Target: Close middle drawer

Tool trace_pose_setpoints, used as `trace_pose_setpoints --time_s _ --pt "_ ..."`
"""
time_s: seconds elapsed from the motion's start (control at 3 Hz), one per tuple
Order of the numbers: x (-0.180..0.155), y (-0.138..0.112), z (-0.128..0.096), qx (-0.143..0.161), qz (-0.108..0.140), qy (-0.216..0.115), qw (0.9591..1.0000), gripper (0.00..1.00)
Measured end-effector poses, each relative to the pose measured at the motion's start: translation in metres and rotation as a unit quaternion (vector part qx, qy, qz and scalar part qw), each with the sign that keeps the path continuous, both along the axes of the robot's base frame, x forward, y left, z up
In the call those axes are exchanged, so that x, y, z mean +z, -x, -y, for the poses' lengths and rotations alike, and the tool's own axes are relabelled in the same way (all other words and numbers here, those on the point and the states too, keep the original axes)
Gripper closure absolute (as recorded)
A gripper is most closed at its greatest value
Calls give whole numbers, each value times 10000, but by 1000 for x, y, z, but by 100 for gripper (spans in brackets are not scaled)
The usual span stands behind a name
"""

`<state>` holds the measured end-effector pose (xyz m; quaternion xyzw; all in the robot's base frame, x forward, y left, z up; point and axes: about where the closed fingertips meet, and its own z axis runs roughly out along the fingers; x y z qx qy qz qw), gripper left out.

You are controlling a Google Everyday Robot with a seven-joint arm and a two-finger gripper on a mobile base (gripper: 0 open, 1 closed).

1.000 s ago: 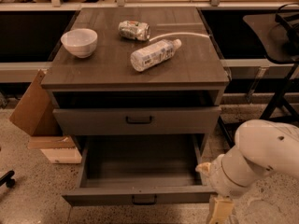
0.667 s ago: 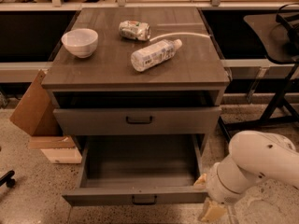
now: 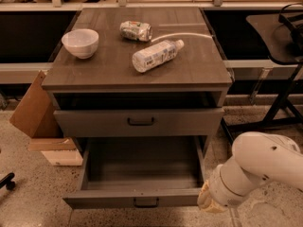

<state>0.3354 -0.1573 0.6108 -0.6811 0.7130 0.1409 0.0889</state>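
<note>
One open middle drawer (image 3: 140, 174); gripper (image 3: 207, 203) beside its corner.

Middle drawer (image 3: 104, 201): grey-brown, low front, dark bar handle; pulled far out, level.
Gripper (image 3: 207, 203): just beside its right front corner.

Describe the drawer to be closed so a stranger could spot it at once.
Find the grey-brown cabinet carrying a bowl and bottle. Under its taller-fronted top drawer is the middle drawer, with the gripper by its right front corner. Unlike the top one, it has a low front and juts far out, empty.
</note>
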Motion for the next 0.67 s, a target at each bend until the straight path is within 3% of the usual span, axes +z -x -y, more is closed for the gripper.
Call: trace_pose_setpoints --time_s 0.33,0.67 --pt "-9 -1 2 -34 -44 0 10000 100" --pt "-41 -4 10 -110 -129 -5 9999 100"
